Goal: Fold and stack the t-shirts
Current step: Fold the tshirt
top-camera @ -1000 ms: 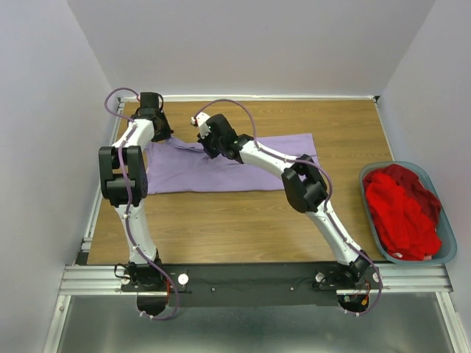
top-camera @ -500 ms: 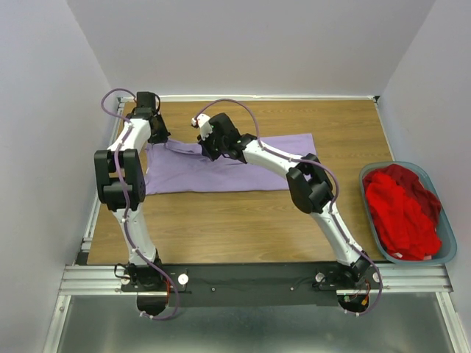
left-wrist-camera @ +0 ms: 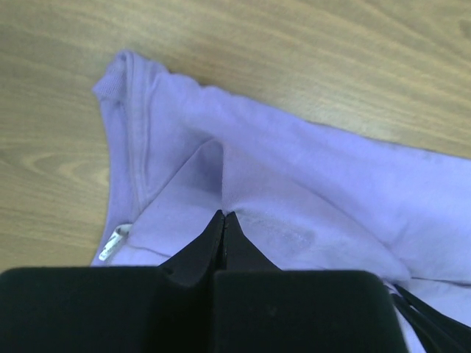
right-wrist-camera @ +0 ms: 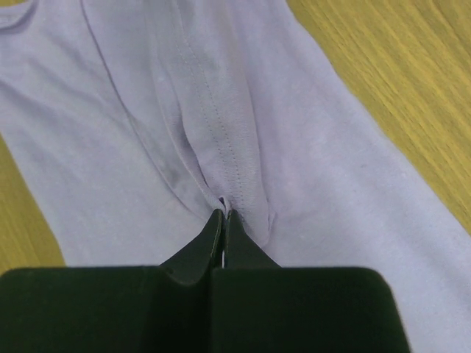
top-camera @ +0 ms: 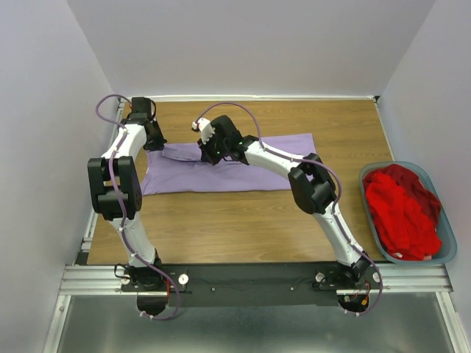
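The lavender t-shirt [top-camera: 221, 173] lies spread across the middle of the wooden table. My left gripper [top-camera: 152, 141] is shut on a pinch of its cloth at the shirt's far left corner; the left wrist view shows the closed tips [left-wrist-camera: 224, 216] biting a fold of the lavender t-shirt [left-wrist-camera: 309, 184] next to its collar. My right gripper [top-camera: 208, 153] is shut on a stitched hem fold at the shirt's far edge, the tips [right-wrist-camera: 224, 215] pinching the lavender t-shirt [right-wrist-camera: 221, 110]. The red t-shirt [top-camera: 401, 209] lies bunched in the basket.
A teal-grey plastic basket [top-camera: 449, 254] sits at the table's right edge. Bare wood table [top-camera: 243, 224] lies in front of the shirt. White walls close in the far, left and right sides.
My left gripper has moved slightly toward the near side and up. My right gripper shifted slightly. The raised, wrinkled far-left part of the shirt now lies flatter.
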